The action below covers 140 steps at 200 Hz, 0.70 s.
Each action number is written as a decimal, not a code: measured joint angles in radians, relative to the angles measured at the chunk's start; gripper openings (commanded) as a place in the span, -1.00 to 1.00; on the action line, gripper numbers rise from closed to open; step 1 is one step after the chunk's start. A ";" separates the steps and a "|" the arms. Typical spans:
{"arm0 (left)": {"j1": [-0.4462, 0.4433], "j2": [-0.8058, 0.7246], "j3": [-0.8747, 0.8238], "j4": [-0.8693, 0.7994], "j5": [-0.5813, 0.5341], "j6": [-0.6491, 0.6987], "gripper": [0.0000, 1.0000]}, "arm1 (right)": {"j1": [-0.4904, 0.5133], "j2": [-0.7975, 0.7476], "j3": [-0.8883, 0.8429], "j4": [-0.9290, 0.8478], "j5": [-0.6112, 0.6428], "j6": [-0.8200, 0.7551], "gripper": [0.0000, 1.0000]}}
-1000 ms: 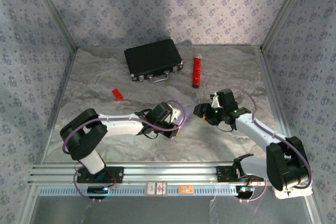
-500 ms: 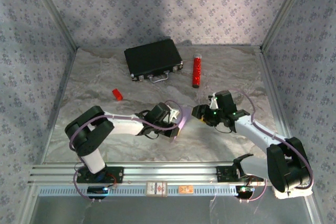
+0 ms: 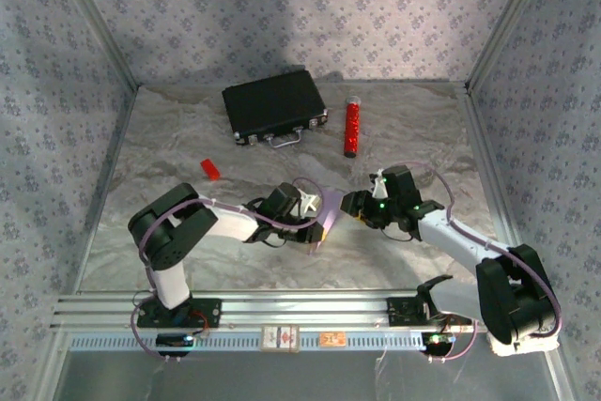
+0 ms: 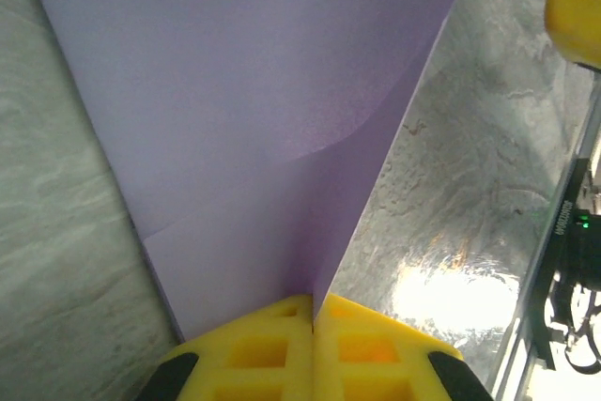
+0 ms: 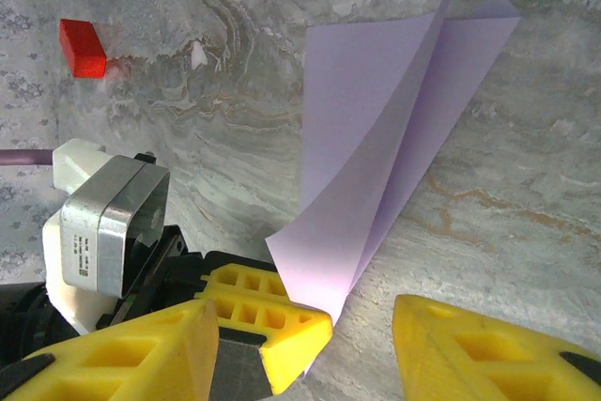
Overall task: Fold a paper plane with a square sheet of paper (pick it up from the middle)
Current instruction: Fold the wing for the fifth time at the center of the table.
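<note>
Square sheet of paper [image 5: 385,129], folded double, is standing mid-surface, its crease running away from the left claw [image 4: 313,312], which is clamping one corner of it. Just to its right, the right claw [image 3: 353,202] is facing that same corner with jaws apart. Bare surface [image 3: 235,152] is lying open all round.

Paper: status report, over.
Left gripper, jaws shut on the paper at a corner. Right gripper, jaws open either side of that corner, not gripping. Paper folded over. Red block well off.
</note>
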<state>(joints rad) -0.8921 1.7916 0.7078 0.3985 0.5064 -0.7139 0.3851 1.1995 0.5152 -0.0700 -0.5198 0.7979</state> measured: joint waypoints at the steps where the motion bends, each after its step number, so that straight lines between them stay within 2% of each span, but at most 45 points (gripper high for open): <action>1: 0.000 0.001 0.000 0.001 0.001 -0.002 -1.00 | 0.000 0.000 0.000 0.000 -0.001 0.000 0.03; 15: 0.000 0.003 0.000 0.010 0.009 -0.014 -1.00 | 0.000 0.000 -0.003 0.003 -0.002 0.002 0.04; 51: 0.000 -0.016 0.001 -0.037 -0.011 0.011 -1.00 | 0.000 0.000 -0.002 -0.014 0.006 0.008 0.21; 83: -0.015 -0.077 0.026 -0.154 -0.087 0.094 -0.97 | 0.002 0.022 0.038 -0.053 0.027 0.018 0.24; 140: -0.106 -0.111 0.121 -0.344 -0.273 0.238 -0.94 | 0.028 0.111 0.137 -0.091 0.083 0.072 0.26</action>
<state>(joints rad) -0.9985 1.6810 0.8284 0.0540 0.2333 -0.4759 0.4133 1.3106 0.6525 -0.1612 -0.4366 0.8696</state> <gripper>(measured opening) 0.045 0.628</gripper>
